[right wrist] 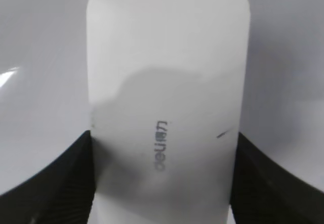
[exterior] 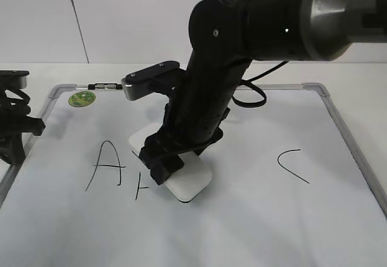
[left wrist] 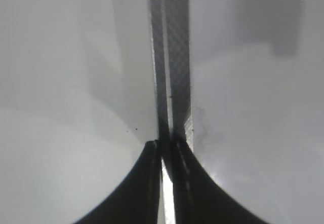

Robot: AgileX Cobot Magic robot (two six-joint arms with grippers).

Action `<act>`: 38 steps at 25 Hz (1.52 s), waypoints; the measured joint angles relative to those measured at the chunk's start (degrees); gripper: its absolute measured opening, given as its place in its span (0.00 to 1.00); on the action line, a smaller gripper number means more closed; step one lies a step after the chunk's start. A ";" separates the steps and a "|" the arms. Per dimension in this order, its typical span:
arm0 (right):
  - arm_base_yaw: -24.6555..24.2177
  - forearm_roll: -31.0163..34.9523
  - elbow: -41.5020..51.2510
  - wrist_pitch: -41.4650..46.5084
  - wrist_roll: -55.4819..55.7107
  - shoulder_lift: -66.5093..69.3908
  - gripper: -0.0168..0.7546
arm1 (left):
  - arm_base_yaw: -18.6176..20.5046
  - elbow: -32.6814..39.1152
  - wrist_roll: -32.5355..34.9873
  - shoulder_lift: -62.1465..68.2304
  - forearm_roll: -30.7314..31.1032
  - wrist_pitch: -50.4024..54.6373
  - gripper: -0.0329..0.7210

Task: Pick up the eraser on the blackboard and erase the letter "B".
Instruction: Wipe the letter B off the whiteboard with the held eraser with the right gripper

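Right arm angled steeply down | claw clamping eraser on blackboard

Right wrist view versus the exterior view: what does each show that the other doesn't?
Only the right wrist view shows the grey lettering printed on the eraser and both fingers pressed against its sides. Only the exterior view shows the letter "A", the "C", a leftover stroke of the "B", the green sticker and the idle left arm. Both show the eraser on the blackboard.
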 joint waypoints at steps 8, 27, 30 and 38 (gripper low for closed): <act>0.00 1.23 0.59 0.21 -0.54 4.74 0.70 | 0.00 0.00 0.00 0.00 0.00 0.00 0.08; 6.21 -0.39 -0.65 3.77 -0.80 6.06 0.70 | 0.00 0.00 0.00 0.00 0.00 0.10 0.08; 6.88 -2.37 -0.75 4.09 1.40 6.06 0.70 | 0.00 0.00 0.00 0.00 0.00 0.10 0.08; 7.04 -14.06 -2.36 6.14 12.41 6.31 0.70 | 0.00 0.00 0.00 0.00 0.00 0.20 0.08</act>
